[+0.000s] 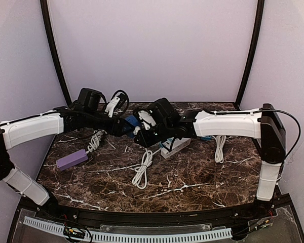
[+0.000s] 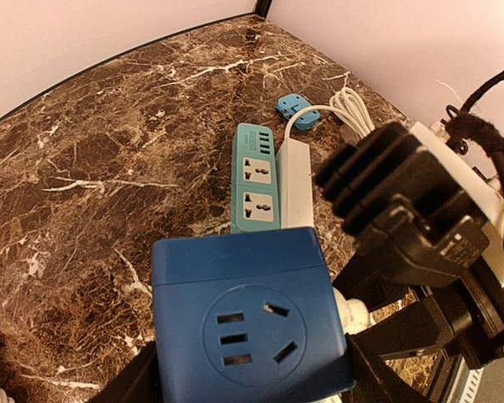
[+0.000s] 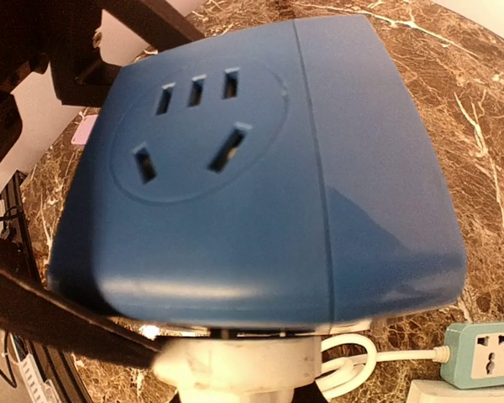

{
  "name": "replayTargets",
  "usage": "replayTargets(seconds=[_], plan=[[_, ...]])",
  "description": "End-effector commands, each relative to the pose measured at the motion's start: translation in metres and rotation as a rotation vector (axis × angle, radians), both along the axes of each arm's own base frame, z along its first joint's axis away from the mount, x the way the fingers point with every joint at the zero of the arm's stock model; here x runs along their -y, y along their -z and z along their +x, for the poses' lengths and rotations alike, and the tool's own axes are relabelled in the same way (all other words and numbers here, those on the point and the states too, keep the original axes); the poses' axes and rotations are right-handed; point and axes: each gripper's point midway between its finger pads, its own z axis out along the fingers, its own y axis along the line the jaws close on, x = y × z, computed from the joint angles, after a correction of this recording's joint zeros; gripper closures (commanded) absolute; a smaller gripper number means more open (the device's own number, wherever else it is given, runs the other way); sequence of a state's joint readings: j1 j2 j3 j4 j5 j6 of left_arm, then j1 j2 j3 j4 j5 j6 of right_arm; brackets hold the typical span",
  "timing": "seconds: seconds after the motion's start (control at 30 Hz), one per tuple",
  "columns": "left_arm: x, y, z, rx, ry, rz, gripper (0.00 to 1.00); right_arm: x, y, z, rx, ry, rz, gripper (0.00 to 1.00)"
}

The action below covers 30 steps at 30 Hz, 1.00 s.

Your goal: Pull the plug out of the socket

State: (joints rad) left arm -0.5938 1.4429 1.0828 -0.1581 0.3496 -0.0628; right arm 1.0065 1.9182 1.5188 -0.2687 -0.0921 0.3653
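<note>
Holding entry: blue cube socket (image 2: 252,319), raised over the marble surface (image 1: 192,177) and clamped on two opposite faces by the left pincer (image 2: 252,388). White plug (image 3: 235,365) seated in the face turned toward the right arm. Right pincer (image 1: 140,131) appears closed round it. Both arms reach inward and meet mid-surface. Pull axis, as judged: straight apart, along the line between the pincers.

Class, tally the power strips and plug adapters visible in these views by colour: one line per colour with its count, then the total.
Blue: 2, the cube socket and a small adapter
Teal: 1, the teal power strip
White: 1, the white power strip
Purple: 1, the purple power strip
Total: 5
</note>
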Motion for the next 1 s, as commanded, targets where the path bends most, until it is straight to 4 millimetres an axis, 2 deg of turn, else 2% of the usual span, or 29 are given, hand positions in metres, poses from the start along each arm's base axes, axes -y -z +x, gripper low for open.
replayTargets(seconds=[0.0, 0.03, 0.13, 0.27, 0.6, 0.7, 0.83, 0.93, 0.97], plan=[[0.0, 0.002, -0.009, -0.06, 0.085, -0.001, 0.76, -0.006, -0.04, -0.015, 0.167, -0.128, 0.095, 1.0], [0.003, 0.0, -0.014, -0.075, 0.121, -0.018, 0.76, -0.005, -0.048, -0.023, 0.202, -0.168, 0.108, 1.0], [0.006, -0.003, -0.02, -0.1, 0.16, -0.044, 0.77, -0.005, -0.054, -0.043, 0.265, -0.26, 0.127, 1.0], [0.006, -0.004, -0.02, -0.08, 0.181, -0.035, 0.78, -0.006, -0.057, -0.051, 0.275, -0.294, 0.149, 1.0], [0.001, 0.001, -0.007, -0.089, 0.089, -0.046, 0.79, -0.011, -0.047, -0.031, 0.192, -0.142, 0.13, 0.99], [0.002, -0.003, -0.007, -0.117, 0.099, -0.097, 0.79, -0.008, -0.04, -0.03, 0.191, -0.13, 0.114, 0.83], [0.009, -0.02, -0.012, -0.155, 0.148, -0.201, 0.79, 0.001, -0.044, -0.033, 0.23, -0.142, 0.117, 0.5], [0.009, -0.027, -0.013, -0.166, 0.163, -0.237, 0.79, 0.007, -0.042, -0.041, 0.242, -0.176, 0.126, 0.31], [0.007, -0.029, -0.013, -0.167, 0.16, -0.244, 0.79, 0.007, -0.044, -0.043, 0.253, -0.185, 0.142, 0.27]])
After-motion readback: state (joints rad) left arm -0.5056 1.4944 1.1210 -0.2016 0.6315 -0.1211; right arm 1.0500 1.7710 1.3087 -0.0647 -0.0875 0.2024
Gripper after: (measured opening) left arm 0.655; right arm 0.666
